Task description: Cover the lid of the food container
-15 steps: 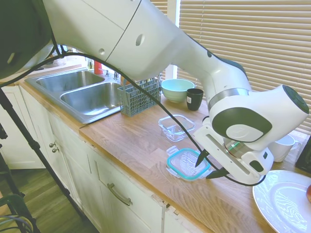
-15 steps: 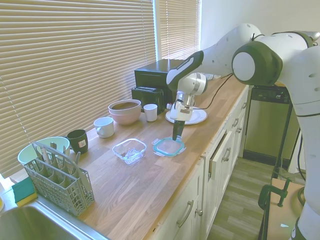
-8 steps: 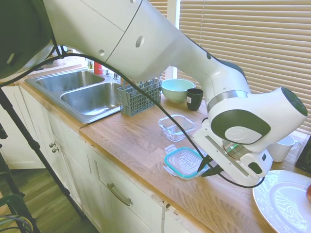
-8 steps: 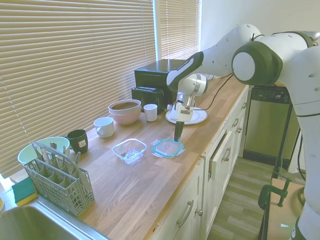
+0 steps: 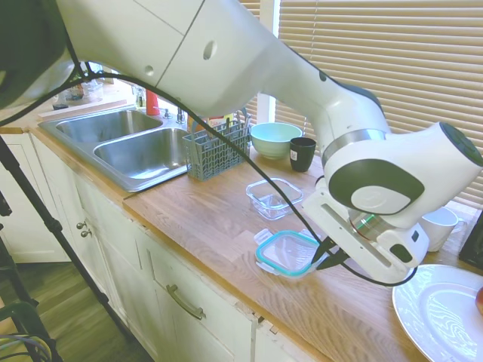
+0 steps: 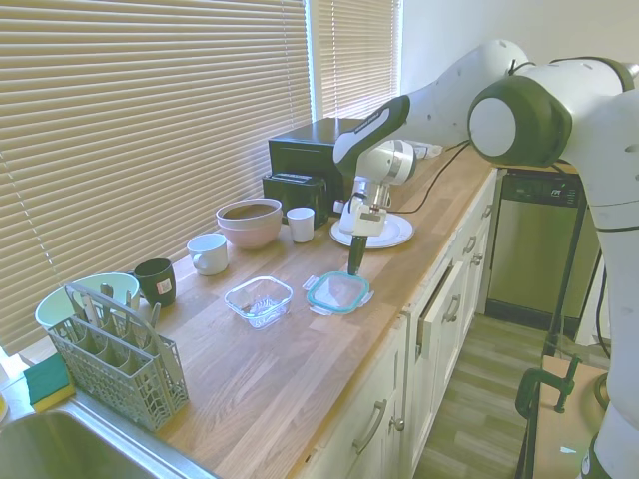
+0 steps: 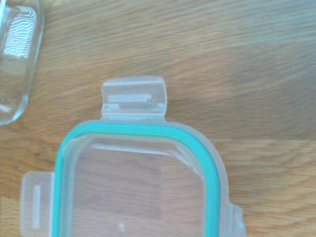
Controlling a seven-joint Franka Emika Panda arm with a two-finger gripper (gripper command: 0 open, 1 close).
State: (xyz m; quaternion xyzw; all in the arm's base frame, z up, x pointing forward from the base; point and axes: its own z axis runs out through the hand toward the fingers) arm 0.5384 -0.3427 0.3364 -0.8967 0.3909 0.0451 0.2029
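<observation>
End effector is pinching the right edge of the lid, fingers narrow and clamped on the rim; lid is tilting, gripped side raised, far edge looking near or on the table, contact unclear. Lid is sitting near the front edge, container just behind it, apart, open and apparently empty. Wrist view is showing the lid with its teal seal and a corner of the container. My read: grasp done, lift getting underway. Next move calls for clearing the table, carrying the lid back over the container, squaring the corners to the rim and lowering flat; an edge pinch risks the lid swinging or slipping. Count: one lid, one container, two bowls (green, tan), one black cup, two white mugs, one plate, one cutlery rack.
</observation>
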